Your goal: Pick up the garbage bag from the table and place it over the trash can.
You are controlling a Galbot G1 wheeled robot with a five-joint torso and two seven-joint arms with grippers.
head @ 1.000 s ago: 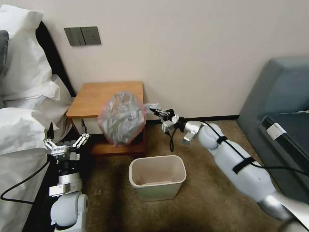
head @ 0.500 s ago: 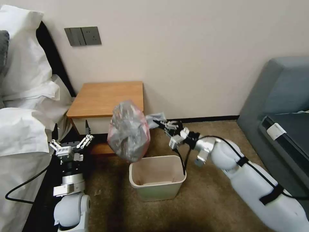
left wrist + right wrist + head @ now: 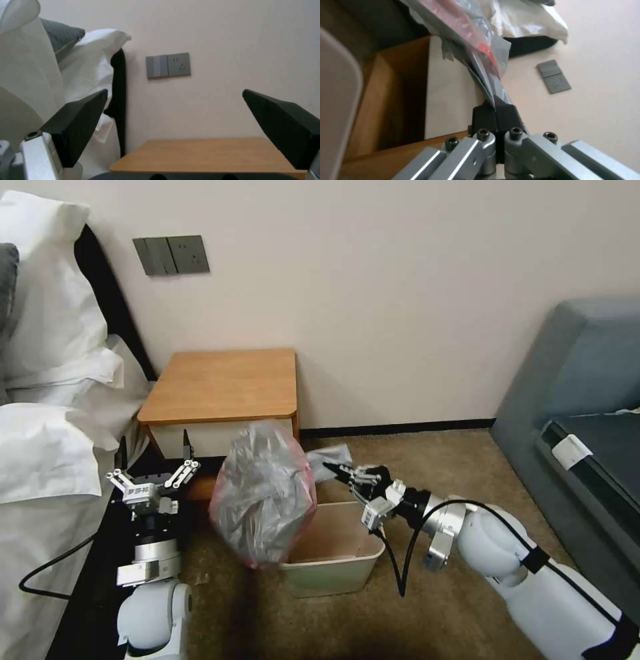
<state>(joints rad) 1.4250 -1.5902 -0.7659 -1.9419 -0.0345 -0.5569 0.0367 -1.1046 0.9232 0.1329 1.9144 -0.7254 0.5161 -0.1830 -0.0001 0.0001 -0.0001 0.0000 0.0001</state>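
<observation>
Right tool (image 3: 333, 468): clenched on a twisted corner of the bag (image 3: 265, 493), pads pressed flat together on the film in the right wrist view.
Bag: hangs crumpled beyond the tool's tips, clear of the tabletop (image 3: 223, 383), draped against the can's near-left rim.
Can (image 3: 343, 563): on the carpet just below the tool, mouth partly covered by the bag.
Left tool (image 3: 154, 481): released, parked low beside the bed, pointing at the wall above the tabletop, apart from the bag.
Risk: the bag is bunched shut, so it may slump outside the can instead of over the rim; thin film could slip from the pinch or nudge the light can.
</observation>
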